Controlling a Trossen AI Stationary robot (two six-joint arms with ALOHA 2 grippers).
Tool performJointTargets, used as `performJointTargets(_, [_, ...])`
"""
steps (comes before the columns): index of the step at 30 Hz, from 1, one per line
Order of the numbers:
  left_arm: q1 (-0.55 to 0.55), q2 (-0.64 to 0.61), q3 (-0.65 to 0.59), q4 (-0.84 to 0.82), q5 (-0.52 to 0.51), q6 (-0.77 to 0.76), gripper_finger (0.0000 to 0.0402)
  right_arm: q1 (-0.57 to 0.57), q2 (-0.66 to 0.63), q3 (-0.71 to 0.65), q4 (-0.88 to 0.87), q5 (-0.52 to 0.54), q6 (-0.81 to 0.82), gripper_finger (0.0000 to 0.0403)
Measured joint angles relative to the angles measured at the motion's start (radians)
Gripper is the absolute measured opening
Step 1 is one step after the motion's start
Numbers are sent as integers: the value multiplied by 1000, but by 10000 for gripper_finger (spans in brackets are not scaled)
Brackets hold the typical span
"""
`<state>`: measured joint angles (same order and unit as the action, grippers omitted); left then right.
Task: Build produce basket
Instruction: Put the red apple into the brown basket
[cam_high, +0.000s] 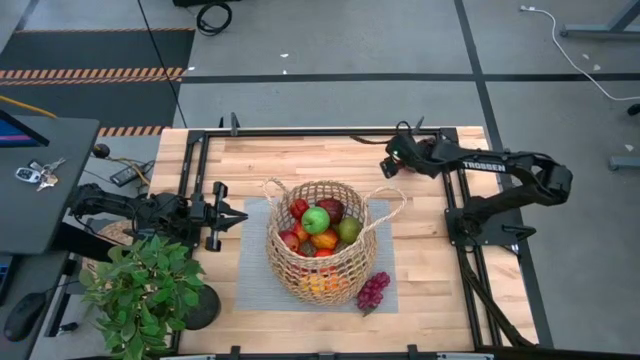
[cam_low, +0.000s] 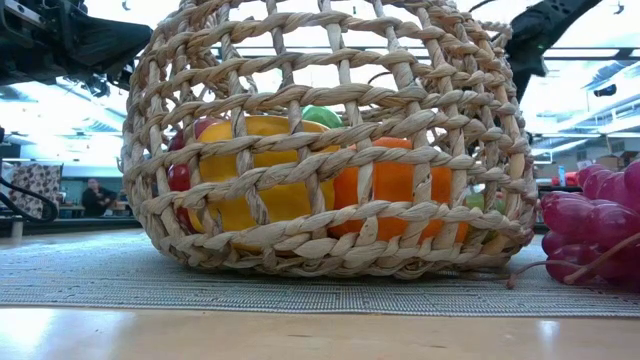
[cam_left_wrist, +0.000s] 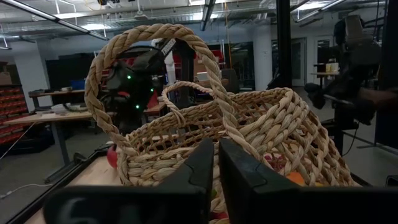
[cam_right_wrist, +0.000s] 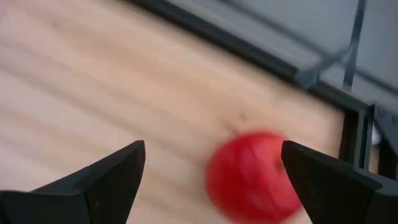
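- Pale wooden worktop (cam_high: 420, 290) with a black frame along its edges, set on a grey floor; a grey mat (cam_high: 250, 285) lies at its middle.
- The basket (cam_high: 318, 290) stands on the mat: round, tan, open-weave wicker, with two loop handles, one toward the left and one toward the right.
- Inside the basket is a heap of produce: a green apple (cam_high: 316, 220) on top, a dark red piece (cam_high: 331, 208) just beyond it, red pieces on the left side, and an olive-green piece (cam_high: 348, 230) on the right.
- Through the weave in the low view, a yellow piece (cam_low: 262, 170) and an orange piece (cam_low: 392, 185) sit low against the near wall.
- Purple grapes (cam_high: 372, 291) lie on the mat's near right corner, just beside the basket and outside it.
- A red apple (cam_right_wrist: 252, 177) lies on bare wood at the far right of the worktop, under the right claw (cam_right_wrist: 217, 171), whose fingers stand wide with nothing between them.
- The left claw (cam_high: 238, 217) sits at the mat's left edge, pinched shut and empty, pointing at the basket's left handle.
- A potted green plant (cam_high: 145, 290) fills the near left corner.
- Bare wood lies to the right of the mat and across the far strip.
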<state>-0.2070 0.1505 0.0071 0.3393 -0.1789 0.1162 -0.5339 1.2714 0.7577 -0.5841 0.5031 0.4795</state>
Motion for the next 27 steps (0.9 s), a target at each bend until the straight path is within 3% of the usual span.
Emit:
performJointTargets(5, [0, 0, 0, 0, 0, 0, 35, -3, -49, -147, 261, 118, -59, 382])
performJointTargets(10, [0, 0, 0, 0, 0, 0, 29, -21, -119, -296, 414, 222, -54, 382])
performJointTargets(17, [0, 0, 0, 0, 0, 0, 33, -71, -211, -407, 533, 131, -5, 381])
performJointTargets(21, [0, 0, 0, 0, 0, 0, 36, -91, -212, -458, 567, 120, 51, 381])
performJointTargets(27, [0, 0, 0, 0, 0, 0, 30, -103, -189, -542, 749, 23, 98, 381])
